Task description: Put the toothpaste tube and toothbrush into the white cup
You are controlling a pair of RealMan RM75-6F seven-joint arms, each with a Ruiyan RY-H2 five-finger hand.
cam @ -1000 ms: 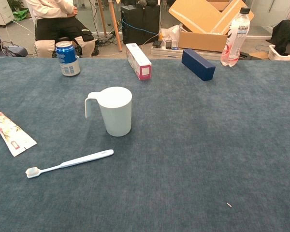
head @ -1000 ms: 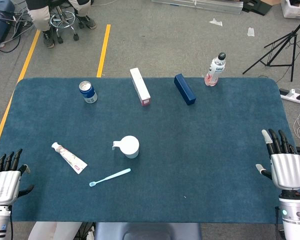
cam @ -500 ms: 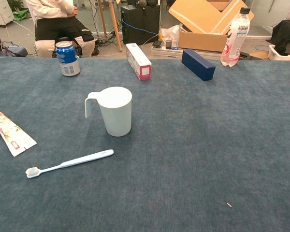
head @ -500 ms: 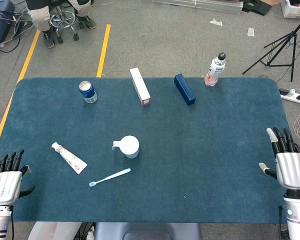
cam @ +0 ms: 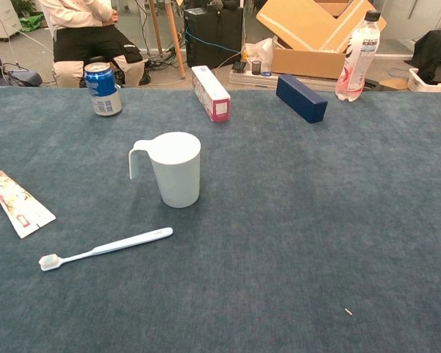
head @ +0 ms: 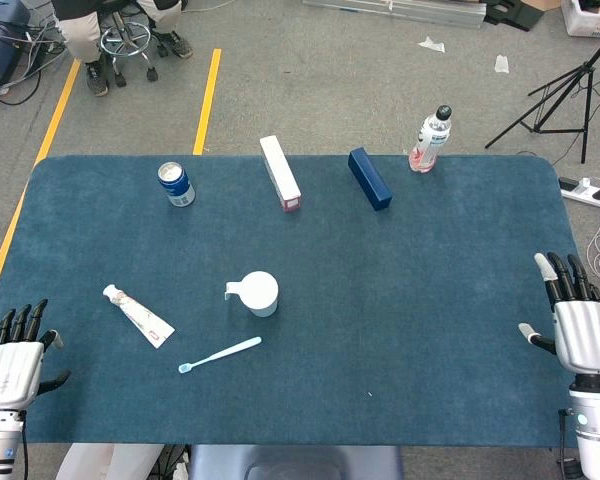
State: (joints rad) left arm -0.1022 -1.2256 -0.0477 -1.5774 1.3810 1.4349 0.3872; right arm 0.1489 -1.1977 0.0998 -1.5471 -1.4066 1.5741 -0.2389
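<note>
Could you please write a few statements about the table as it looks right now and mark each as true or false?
1. The white cup stands upright with nothing visible inside. True.
2. The toothbrush is held by the left hand. False: it lies on the table, and that hand holds nothing.
3. The toothpaste tube lies to the left of the cup. True.
4. The right hand grips the water bottle. False: the bottle stands alone at the far edge.
5. The blue can lies on its side. False: it stands upright.
</note>
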